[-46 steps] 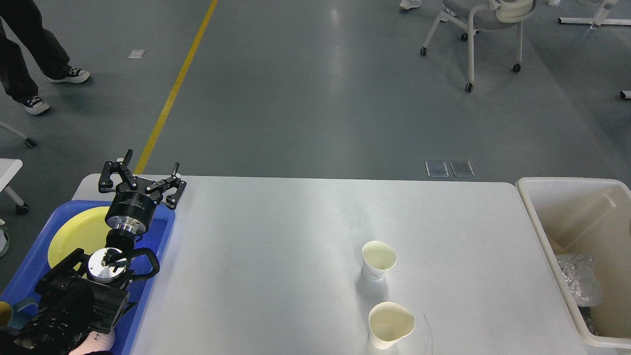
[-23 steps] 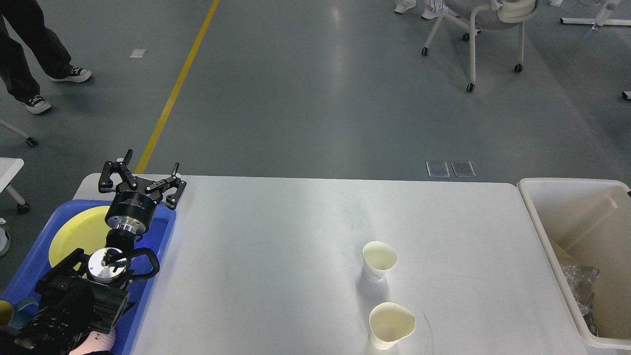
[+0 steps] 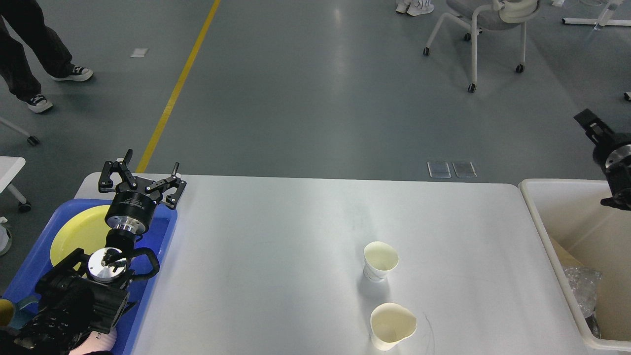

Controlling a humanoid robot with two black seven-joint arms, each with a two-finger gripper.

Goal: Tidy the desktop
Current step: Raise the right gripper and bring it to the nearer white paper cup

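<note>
The white desktop [image 3: 276, 236] fills the lower view. Two empty off-white paper cups stand on it right of centre: one [image 3: 380, 260] farther, and a dented one [image 3: 392, 325] at the front edge. My left gripper [image 3: 148, 167] is open and empty, held over the far end of the blue tray [image 3: 165, 231] at the desktop's left end. My right gripper [image 3: 604, 143] comes in at the right edge above the off-white bin [image 3: 535, 207]; it is cut off by the view's edge, so its fingers cannot be told apart.
A yellow plate [image 3: 79, 234] lies in the blue tray. The bin holds crumpled clear wrapping [image 3: 581, 288]. A person's legs [image 3: 24, 54] stand on the floor at far left, and a wheeled chair [image 3: 483, 29] stands at the far right.
My right arm has come into view at the right edge, above the bin. My left arm and both cups have stayed put.
</note>
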